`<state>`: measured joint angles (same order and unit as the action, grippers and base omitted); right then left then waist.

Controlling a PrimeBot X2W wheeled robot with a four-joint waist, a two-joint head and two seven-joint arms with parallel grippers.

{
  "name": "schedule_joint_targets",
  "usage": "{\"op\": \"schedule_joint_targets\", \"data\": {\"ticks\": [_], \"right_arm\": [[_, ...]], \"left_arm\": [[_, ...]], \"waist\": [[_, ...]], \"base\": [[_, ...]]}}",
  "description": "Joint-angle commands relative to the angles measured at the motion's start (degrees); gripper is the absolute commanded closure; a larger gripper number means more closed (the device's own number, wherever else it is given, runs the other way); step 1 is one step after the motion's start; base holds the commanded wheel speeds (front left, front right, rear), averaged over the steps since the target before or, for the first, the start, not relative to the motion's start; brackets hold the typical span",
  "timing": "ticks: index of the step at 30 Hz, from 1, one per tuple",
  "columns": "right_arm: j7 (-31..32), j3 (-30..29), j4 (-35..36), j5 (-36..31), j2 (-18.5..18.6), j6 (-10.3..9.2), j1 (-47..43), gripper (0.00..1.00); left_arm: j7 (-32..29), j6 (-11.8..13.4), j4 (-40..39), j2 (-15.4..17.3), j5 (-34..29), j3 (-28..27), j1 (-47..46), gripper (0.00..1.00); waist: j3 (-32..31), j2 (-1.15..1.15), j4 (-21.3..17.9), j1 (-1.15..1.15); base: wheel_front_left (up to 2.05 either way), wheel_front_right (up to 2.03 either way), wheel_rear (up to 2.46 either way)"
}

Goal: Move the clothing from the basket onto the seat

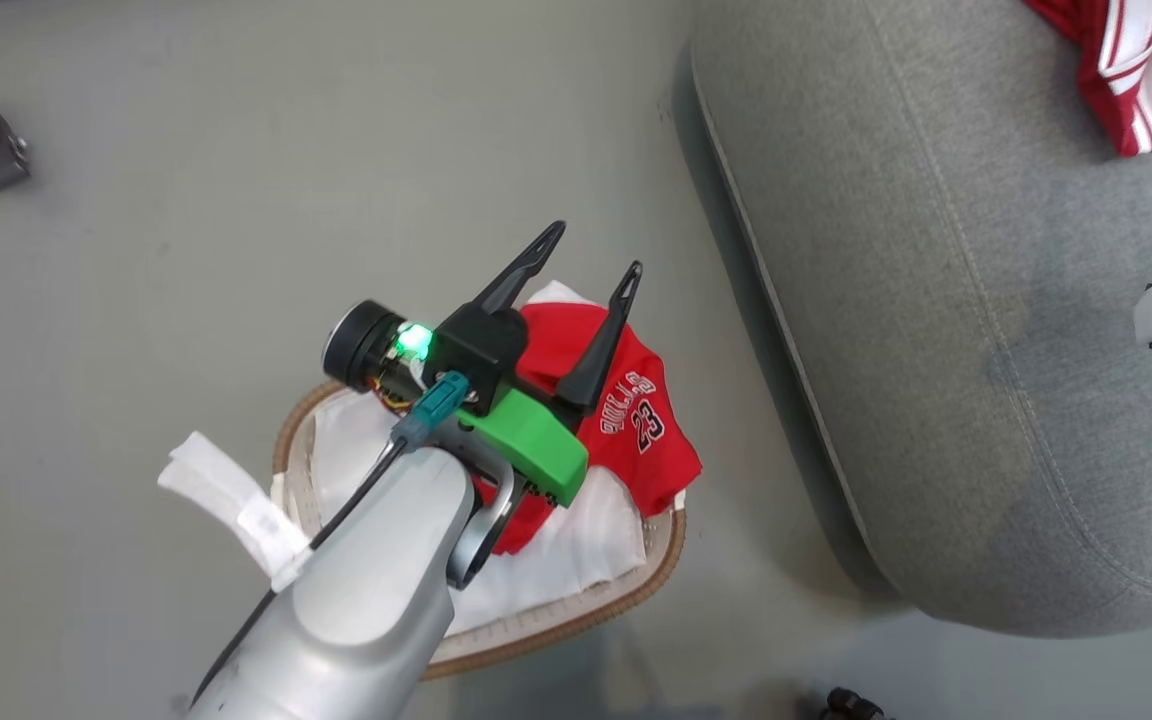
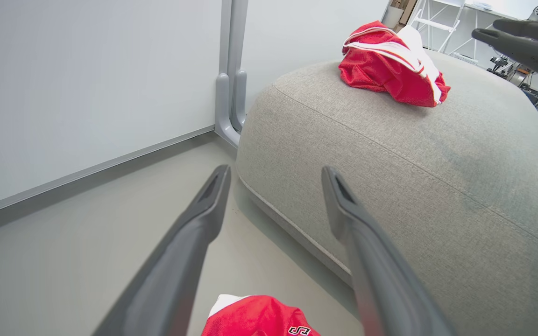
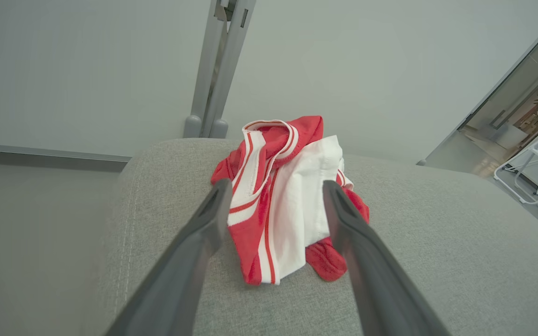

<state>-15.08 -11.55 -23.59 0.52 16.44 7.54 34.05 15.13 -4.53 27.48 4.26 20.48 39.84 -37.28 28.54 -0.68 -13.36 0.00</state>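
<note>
left gripper (image 1: 594,248) and right gripper (image 3: 277,186) are wide open, empty; jersey (image 1: 636,420) in the basket (image 1: 576,620), red clothes (image 3: 269,224) on the seat (image 1: 936,350) at three o'clock

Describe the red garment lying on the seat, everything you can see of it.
The red garment is a soft, mesh-like piece with a broad white panel and red-and-white striped trim. It lies crumpled in a loose heap on the grey fabric seat, toward the wall end. The open right pincer hangs just short of it, not gripping.
</note>
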Motion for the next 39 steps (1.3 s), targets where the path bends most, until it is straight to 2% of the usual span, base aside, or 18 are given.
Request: {"op": "schedule_joint_targets", "data": {"ticks": [1, 9, 24, 29, 36, 39], "right_arm": [[-0.13, 0.06, 0.19, 0.22, 0.27, -0.1, -0.21, 0.0], [-0.13, 1.99, 0.77, 1.64, -1.56, -0.09, -1.53, 0.0], [-0.14, 9.2, 6.57, 2.09, -11.69, -0.09, -13.29, 0.0], [-0.13, 9.87, 8.53, 3.46, -13.15, -0.09, -18.29, 0.0], [-0.14, 10.57, 9.34, 9.87, -13.43, -0.09, -24.0, 0.0], [-0.14, 11.21, 9.03, 10.53, -13.45, -0.09, -25.07, 0.0]], "left_arm": [[0.02, 0.37, -0.65, -0.22, 0.13, -1.17, 1.94, 0.0], [0.01, 1.59, -4.2, -0.84, -0.19, -10.11, 11.6, 0.0], [0.01, 1.79, -11.5, -1.32, -1.99, -27.79, 29.77, 0.0], [0.0, 2.56, -12.91, -1.36, -1.93, -29.59, 33.84, 0.0], [0.0, 3.76, -14.57, -1.36, -0.1, -30.45, 37.63, 0.0], [0.01, 4.14, -15.13, -1.35, 0.18, -30.54, 38.36, 0.0]], "waist": [[-5.67, 0.68, 1.58, 0.0], [-13.4, 0.68, 5.79, 0.0], [-21.32, 0.68, 9.68, 0.0], [-22.84, 0.68, 10.03, 0.0], [-24.34, 0.68, 9.36, 0.0], [-24.74, 0.68, 9.13, 0.0]], "base": [[0.0, 0.0, 0.0], [0.0, 0.0, 0.0], [0.0, 0.0, 0.0], [0.0, 0.0, 0.0], [0.0, 0.0, 0.0], [0.0, 0.0, 0.0]]}}
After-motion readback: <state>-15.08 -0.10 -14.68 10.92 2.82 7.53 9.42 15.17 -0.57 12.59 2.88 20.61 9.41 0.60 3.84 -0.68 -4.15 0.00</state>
